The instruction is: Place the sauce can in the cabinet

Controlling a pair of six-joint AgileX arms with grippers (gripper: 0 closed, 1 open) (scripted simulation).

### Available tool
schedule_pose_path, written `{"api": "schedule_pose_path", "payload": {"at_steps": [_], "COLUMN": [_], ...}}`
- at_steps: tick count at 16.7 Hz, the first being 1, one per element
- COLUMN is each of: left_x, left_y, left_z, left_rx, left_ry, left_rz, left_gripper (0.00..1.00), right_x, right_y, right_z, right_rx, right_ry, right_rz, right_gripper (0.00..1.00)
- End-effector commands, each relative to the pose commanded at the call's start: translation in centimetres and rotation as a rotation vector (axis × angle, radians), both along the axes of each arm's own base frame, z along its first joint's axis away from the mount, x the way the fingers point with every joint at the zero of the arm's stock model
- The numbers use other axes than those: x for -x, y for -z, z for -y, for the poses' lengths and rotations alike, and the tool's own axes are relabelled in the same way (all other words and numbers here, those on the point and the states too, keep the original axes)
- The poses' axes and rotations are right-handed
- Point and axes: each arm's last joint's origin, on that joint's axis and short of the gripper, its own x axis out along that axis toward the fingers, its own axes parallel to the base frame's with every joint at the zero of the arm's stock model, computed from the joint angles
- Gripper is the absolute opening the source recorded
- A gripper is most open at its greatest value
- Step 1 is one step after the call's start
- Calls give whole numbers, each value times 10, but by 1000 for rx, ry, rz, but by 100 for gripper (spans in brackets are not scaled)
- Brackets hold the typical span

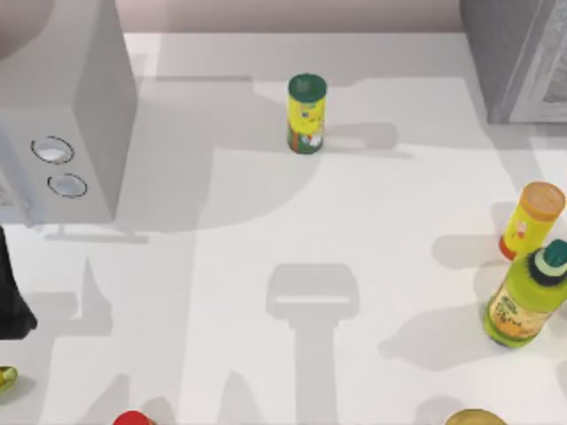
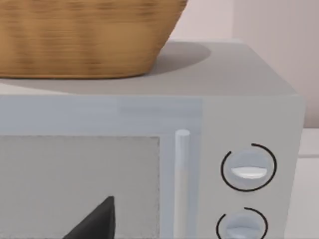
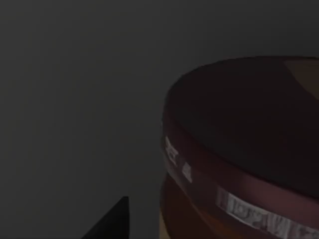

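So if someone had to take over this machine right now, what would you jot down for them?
Parked: the left arm sits at the table's left edge, facing the grey microwave.
Working: the right claw is close beside the sauce can. That wrist view is dark, and whether the claw holds the can is unclear.
The cabinet stands at the table's far right corner.
Done: unconfirmed. The dark surroundings hint that the can may be inside the cabinet.
Left: check that the can stands in the cabinet, then draw the right arm back.
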Motion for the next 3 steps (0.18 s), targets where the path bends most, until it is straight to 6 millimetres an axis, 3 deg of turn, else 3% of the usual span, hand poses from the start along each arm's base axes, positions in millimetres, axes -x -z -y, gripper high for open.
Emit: {"api": "schedule_pose_path", "payload": {"at_steps": [3], "left_x": [0], "left_y": [0], "left_z": [0], "left_rx": [0], "left_ry": [0], "left_rz": [0], "left_gripper": [100], "right_x": [0], "right_y": [0], "right_z": [0], "right_rx": [0], "right_ry": [0], "right_rz": [0], "right_gripper": [100]}}
